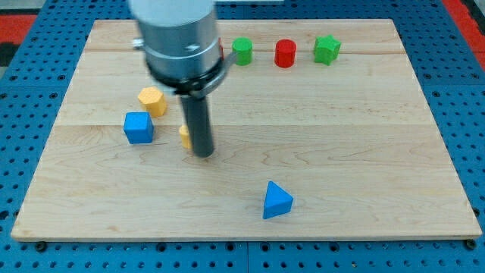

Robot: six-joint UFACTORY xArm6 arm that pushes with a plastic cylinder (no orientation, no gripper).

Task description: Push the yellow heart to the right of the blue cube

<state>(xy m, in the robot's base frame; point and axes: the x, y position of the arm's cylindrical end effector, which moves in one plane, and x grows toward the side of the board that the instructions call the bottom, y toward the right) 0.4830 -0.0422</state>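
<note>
right of the blue cube, my tip touches the half-hidden yellow heart; no hand shows.

The pale wooden tabletop shows light, smooth planks with fine grain and a matt finish. Around it lies a blue perforated panel. The blue cube, the blue triangular block and the red cylinder look like smooth painted solids. The dark rod is matt black under a brushed grey metal housing.
</note>
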